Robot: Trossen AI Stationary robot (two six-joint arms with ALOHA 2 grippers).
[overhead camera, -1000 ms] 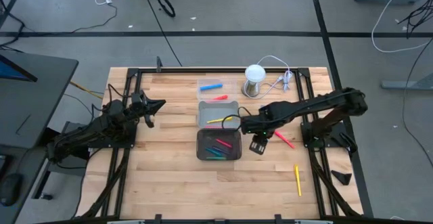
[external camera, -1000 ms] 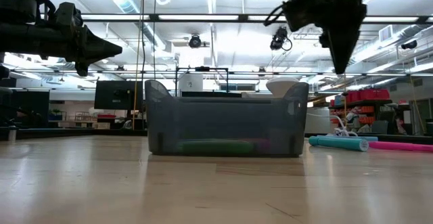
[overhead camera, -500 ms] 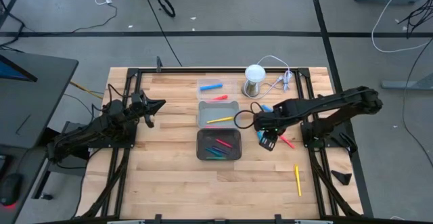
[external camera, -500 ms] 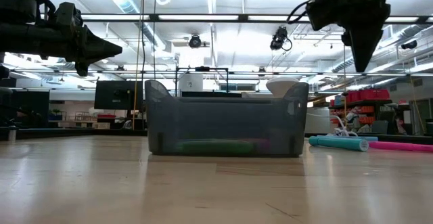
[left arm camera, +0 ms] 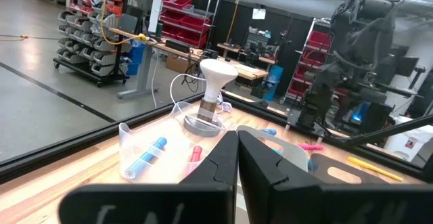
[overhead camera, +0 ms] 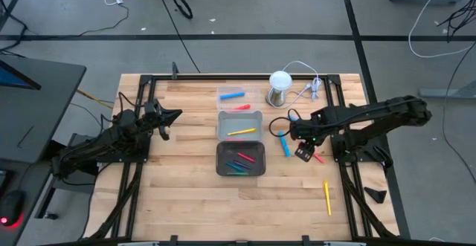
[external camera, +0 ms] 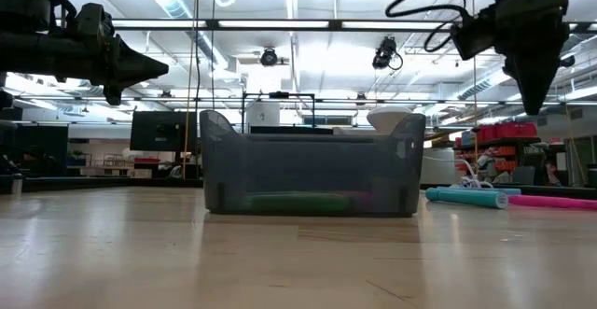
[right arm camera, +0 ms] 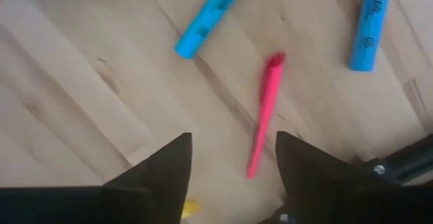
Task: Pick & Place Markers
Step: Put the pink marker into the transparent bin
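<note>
Bright overhead ceiling lights glare in low view; wrist view blurred.

Right hand (overhead camera: 303, 143) moved away from light tray (overhead camera: 239, 116), now open over pink marker (right arm camera: 263, 114).

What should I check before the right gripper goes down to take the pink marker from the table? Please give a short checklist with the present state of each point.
1. Right gripper open: ok, the fingers stand apart in the right wrist view.
2. Right gripper empty: ok, nothing shows between the fingers.
3. Pink marker lined up: ok, it lies flat ahead of the gap between the fingers.
4. Room around it: ok, the two blue markers lie apart from it, not touching.
5. Height of the right gripper: not ok for a grasp yet, the low view shows it well above the table.
6. Left gripper out of the way: ok, it waits shut at the table's left side.
</note>
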